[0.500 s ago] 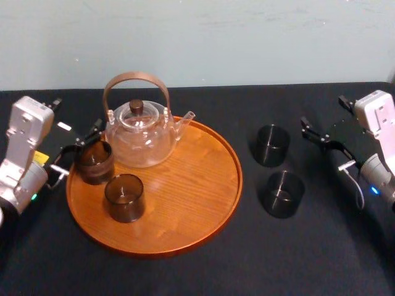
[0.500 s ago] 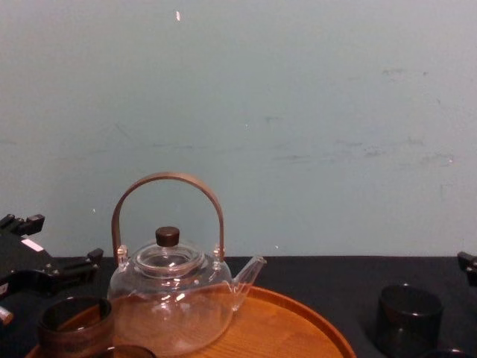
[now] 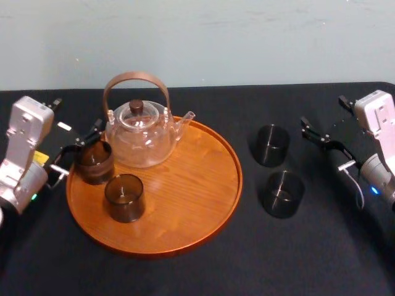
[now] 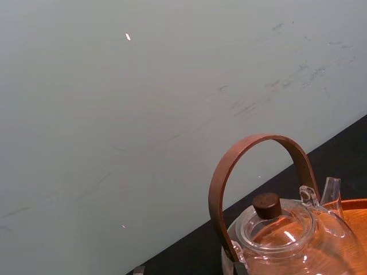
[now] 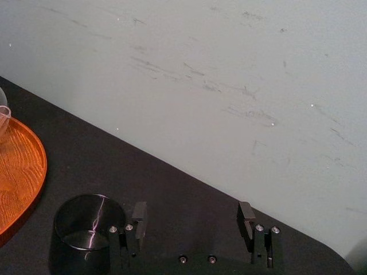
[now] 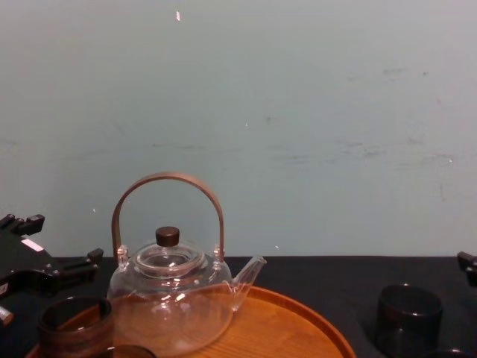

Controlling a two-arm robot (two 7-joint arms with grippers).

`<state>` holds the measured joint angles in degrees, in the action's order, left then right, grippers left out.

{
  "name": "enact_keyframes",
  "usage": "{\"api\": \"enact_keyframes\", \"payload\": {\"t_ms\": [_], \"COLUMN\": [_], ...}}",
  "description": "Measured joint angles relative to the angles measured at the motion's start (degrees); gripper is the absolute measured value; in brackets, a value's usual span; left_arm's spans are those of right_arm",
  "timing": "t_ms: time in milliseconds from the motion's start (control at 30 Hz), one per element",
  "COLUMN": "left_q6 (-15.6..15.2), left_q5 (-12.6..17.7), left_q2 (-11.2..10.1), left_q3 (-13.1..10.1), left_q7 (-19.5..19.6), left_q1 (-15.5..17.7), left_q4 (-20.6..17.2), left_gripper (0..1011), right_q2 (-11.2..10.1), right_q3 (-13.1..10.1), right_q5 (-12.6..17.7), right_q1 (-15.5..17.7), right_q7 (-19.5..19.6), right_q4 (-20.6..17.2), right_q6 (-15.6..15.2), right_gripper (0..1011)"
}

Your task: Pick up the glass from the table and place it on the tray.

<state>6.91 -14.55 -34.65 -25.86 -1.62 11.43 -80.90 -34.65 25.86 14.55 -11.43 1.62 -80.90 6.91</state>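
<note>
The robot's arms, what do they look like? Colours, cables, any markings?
Both arms have pale grey boxy housings and black two-fingered grippers. Behind the left gripper sit a yellow label and a green light; behind the right gripper, a thin white cable and a blue light.

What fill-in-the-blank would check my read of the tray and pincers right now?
The tray holds the teapot and ___ glasses. The table carries ___ loose glasses. The right pincer hangs ___ beside them. The left pincer sits at the tray's ___ edge.
Missing: two; two; open; left.
</note>
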Motion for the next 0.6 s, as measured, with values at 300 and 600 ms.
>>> {"api": "enact_keyframes", "payload": {"t_ms": [300, 600], "left_q6": [0.00, 0.00], "left_q5": [0.00, 0.00], "left_q2": [0.00, 0.00], "left_q3": [0.00, 0.00], "left_q7": [0.00, 0.00], "left_q1": [0.00, 0.00], "left_q4": [0.00, 0.00], "left_gripper": [1001, 1001], "right_q2": [0.00, 0.00], "right_q3": [0.00, 0.00], "right_q5": [0.00, 0.00], "right_q1": [0.00, 0.00], "right_q7": [0.00, 0.00], "right_q4": [0.00, 0.00], "right_q6": [0.00, 0.00], "right_gripper": [1002, 1002]}}
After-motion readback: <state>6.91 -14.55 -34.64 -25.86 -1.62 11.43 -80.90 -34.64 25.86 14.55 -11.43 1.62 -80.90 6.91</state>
